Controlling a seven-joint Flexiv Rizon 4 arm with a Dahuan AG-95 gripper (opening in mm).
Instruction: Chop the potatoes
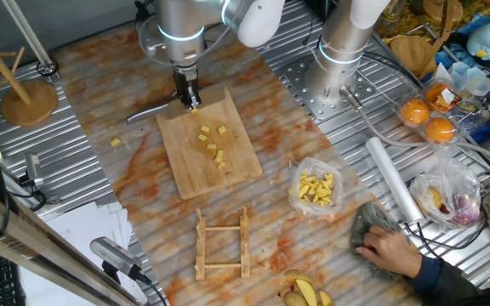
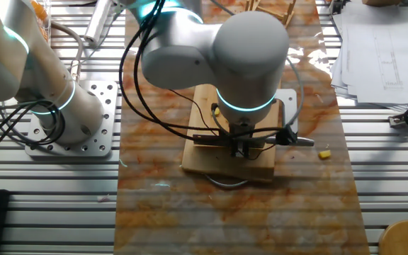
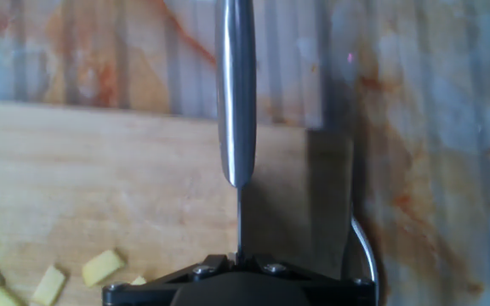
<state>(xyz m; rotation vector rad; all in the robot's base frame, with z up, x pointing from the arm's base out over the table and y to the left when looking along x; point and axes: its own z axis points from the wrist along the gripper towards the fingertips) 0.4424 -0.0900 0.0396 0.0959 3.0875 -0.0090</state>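
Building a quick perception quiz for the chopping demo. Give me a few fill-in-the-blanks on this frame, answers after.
1. The small yellow potato pieces lie on a wooden ____ board.
2. The gripper holds a ____ with a metal handle.
3. One stray potato bit lies off the board on the ____ tabletop.
4. Three round orange ____ sit at the table's edge.

Missing words: cutting; knife; marble-patterned; fruits

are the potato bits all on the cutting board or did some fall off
Some are off. Several potato bits lie on the cutting board, but one stray bit sits on the table beside it.
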